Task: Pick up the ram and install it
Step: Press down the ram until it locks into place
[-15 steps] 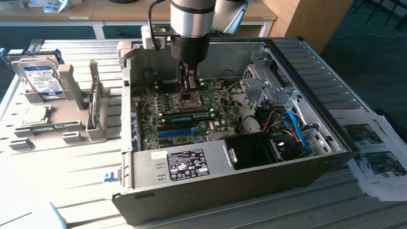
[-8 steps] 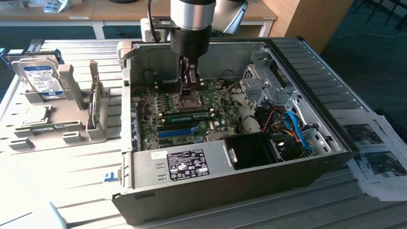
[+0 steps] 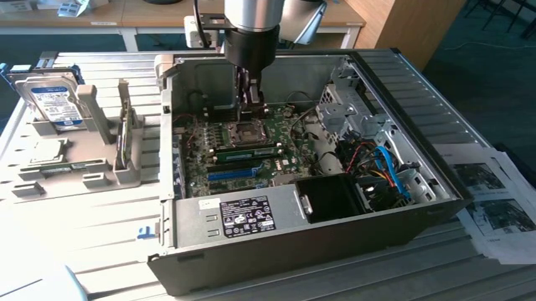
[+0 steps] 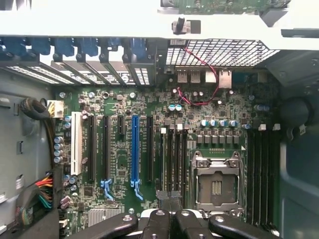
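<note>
Pincer state: the gripper point(image 3: 250, 105) is closed. No part is seen between its fingers point(image 4: 158, 221) in either view.

Pincer position: inside the open computer case point(image 3: 418, 94), hanging low over the motherboard point(image 3: 197, 144). In the exterior view it stands at the processor socket point(image 3: 247, 130), on the side toward the case's rear wall.

Task item: the ram point(image 3: 247, 152) is judged to be the green stick with dark chips and a pale label. It stands in a memory slot between the socket and the blue expansion slot point(image 3: 230, 173).

Item seating: it looks level in the slot. Whether its end latches are locked cannot be told.

Key relation: from the gripper, the ram lies past the socket, toward the case's front wall. It is near the gripper but apart from it.

Long axis: it runs from the exterior view's left to its right, parallel to the blue slot and to the front wall.

Wrist view check: the fingers line up with the bank of dark memory slots point(image 4: 174, 159) next to the socket point(image 4: 215, 184), on the blue slot's point(image 4: 134, 154) side. The stick itself cannot be made out there.

Arm nearer: this rig has a single arm, and it is already over the board.

Bench, exterior view's left edge: a grey fixture point(image 3: 75, 169) holds a hard drive point(image 3: 52, 100) and a square processor chip point(image 3: 44, 153).

Unresolved: a thin board point(image 3: 125, 135) stands on edge in the fixture. It cannot be identified.
</note>
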Robot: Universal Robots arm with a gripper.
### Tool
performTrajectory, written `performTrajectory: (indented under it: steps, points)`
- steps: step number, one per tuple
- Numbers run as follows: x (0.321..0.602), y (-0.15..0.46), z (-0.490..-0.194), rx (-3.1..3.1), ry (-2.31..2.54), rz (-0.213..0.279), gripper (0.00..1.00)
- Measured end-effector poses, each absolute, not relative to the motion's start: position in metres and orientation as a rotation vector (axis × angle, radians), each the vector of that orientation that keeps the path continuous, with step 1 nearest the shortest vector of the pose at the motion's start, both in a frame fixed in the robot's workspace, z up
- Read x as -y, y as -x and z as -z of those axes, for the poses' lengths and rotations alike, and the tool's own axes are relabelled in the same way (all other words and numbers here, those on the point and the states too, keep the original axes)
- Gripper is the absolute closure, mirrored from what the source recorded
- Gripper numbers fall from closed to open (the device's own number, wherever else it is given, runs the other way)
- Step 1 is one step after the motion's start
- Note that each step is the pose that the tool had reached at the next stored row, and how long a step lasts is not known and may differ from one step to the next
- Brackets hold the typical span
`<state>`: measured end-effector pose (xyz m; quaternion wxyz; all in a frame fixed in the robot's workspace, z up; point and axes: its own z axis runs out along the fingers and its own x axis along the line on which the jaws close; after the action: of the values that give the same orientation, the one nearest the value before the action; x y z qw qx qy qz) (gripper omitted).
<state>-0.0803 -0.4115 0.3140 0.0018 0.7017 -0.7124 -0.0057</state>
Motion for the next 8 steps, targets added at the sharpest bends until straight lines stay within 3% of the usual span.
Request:
performTrajectory:
  steps: [8]
  points:
    - [0.4115, 0.0803, -0.3140, 2.235, -2.202, 0.018, 0.90]
